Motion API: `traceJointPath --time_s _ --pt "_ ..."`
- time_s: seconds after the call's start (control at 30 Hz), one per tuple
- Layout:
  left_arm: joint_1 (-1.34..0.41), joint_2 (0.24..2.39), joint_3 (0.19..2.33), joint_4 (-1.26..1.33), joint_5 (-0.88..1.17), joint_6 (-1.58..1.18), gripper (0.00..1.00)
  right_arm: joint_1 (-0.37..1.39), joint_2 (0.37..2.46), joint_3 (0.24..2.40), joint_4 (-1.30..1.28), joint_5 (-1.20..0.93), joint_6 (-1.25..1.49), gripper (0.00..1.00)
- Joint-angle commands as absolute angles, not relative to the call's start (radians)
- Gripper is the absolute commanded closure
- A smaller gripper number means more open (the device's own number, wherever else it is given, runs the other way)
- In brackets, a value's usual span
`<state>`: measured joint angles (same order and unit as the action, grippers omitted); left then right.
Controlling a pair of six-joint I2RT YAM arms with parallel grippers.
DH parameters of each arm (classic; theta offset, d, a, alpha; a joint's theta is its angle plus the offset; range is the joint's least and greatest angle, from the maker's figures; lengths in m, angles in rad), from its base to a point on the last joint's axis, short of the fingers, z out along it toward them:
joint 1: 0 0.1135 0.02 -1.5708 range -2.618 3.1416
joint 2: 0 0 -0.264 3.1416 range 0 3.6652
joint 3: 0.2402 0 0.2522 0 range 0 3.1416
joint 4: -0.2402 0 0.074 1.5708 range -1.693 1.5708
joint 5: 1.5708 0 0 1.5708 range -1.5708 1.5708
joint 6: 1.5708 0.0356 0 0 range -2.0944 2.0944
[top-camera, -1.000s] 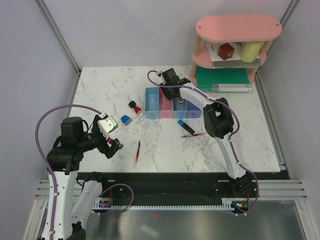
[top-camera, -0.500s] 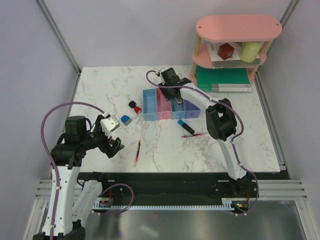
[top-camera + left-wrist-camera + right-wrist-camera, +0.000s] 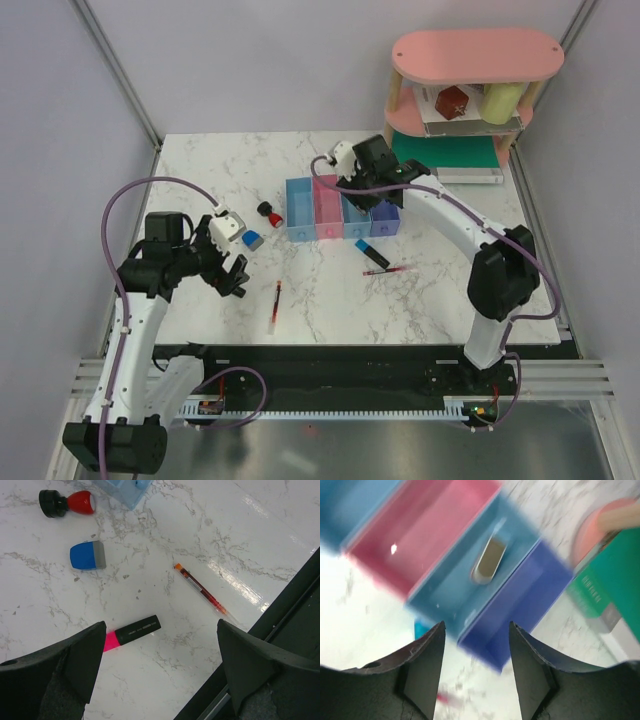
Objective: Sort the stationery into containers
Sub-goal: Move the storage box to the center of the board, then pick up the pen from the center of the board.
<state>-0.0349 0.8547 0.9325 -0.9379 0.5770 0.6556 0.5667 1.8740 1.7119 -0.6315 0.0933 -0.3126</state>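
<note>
Four joined bins (image 3: 343, 209) in a row mid-tabletop: blue, pink, light blue, purple. Inside the light blue bin (image 3: 482, 587), a small silver-brown clip (image 3: 489, 560), lying flat on the floor of the compartment; pink bin (image 3: 422, 532) beside it seen bare in the blurred right wrist view. Just left of the bins, a red-black stub (image 3: 269, 212) on its side, and left of that a blue eraser (image 3: 251, 240). In front of the bins, toward the near edge, a black marker with blue cap (image 3: 371, 254) and, touching or just beside its near end, a thin red pen (image 3: 388, 271). Farther forward and left of the bins, a second red pen (image 3: 274, 301) lying alone on the tabletop (image 3: 200, 170). Below the eraser in the left wrist view, a black marker with pink cap (image 3: 132, 632), apart from everything else.

Right hand (image 3: 362, 176) poised over the back of the bins, fingers partly open, holding nothing. Left hand (image 3: 229, 275) hovering left of the bins, near the eraser, fingers spread wide and bare.

Behind and right of the bins, a pink shelf (image 3: 478, 55) over a green box (image 3: 445, 155).
</note>
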Motion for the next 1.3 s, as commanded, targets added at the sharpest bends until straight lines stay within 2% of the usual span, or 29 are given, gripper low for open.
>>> traceJointPath --time_s 0.0,0.2,0.43,0.93,1.03,1.13,1.17,1.23,1.27 --pt "-0.035 0.836 0.95 -0.877 0.558 0.632 0.02 0.565 1.747 1.475 -0.781 -0.096 -0.533 0.4" --pt "-0.035 0.883 0.936 -0.801 0.537 0.598 0.02 0.565 1.663 1.267 -0.761 -0.178 -0.549 0.41" --pt "-0.035 0.948 0.931 -0.756 0.52 0.583 0.04 0.566 1.75 1.264 -0.674 -0.173 -0.555 0.41" --pt "-0.035 0.882 0.899 -0.758 0.515 0.584 0.03 0.566 1.931 1.258 -0.514 -0.17 -0.558 0.43" --pt "-0.035 0.884 0.905 -0.762 0.514 0.587 0.03 0.566 1.943 1.255 -0.509 -0.17 -0.555 0.52" --pt "-0.035 0.885 0.917 -0.765 0.511 0.592 0.03 0.566 1.942 1.244 -0.511 -0.172 -0.554 0.75" --pt "-0.035 0.885 0.92 -0.768 0.511 0.592 0.03 0.565 1.942 1.235 -0.512 -0.17 -0.554 0.86" --pt "-0.035 0.884 0.931 -0.767 0.509 0.594 0.03 0.566 1.931 1.226 -0.517 -0.173 -0.551 1.0" --pt "-0.035 0.885 0.93 -0.769 0.508 0.597 0.03 0.566 1.925 1.221 -0.52 -0.173 -0.546 1.0"
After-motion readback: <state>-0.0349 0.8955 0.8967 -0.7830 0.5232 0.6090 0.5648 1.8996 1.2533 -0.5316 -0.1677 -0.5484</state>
